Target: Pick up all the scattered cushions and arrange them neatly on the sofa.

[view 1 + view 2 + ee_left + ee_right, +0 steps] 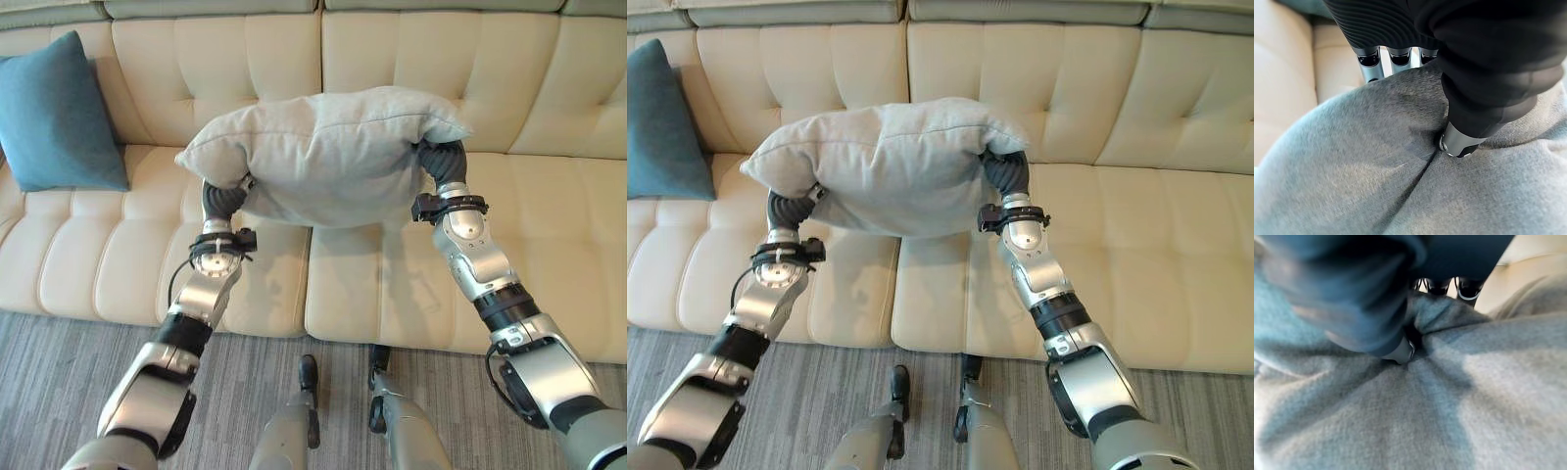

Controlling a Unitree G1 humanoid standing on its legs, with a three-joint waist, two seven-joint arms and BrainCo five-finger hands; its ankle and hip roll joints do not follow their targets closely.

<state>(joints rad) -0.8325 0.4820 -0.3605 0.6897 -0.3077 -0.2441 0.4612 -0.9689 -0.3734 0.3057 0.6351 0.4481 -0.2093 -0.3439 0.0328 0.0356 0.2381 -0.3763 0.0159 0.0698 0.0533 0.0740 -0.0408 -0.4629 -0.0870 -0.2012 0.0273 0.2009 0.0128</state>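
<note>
Grey cushion (328, 157) is up in the air over the sofa seat, held between both hands, one at each end. It hangs in front of the sofa's back rest, near the middle.

Head views show the whole cushion w/ both arms under it, but the fingers hide behind the cloth. Wrist views show what the head views can't. Left wrist view: left hand (1376, 61) has its fingers over the far side of the cushion & its thumb (1457, 142) dug into the cloth, so it pinches the cushion. Right wrist view: right hand (1400, 350) does the same, thumb pushed into a fold w/ finger tips past the edge.

Around it: cream sofa (549, 215) w/ soft button dents runs across the whole scene. Blue cushion (54, 113) leans up on the back rest at the far left, well apart from the grey one. Grey striped carpet (59, 362) lies in front of the sofa, on the near side.

The grey cushion blocks part of the back rest & the seat gap behind it.

It looks fat & puffy, light grey, soft fuzzy cloth, w/ a seam along the top edge. It sags a bit in the middle, and creases run out from each thumb.
</note>
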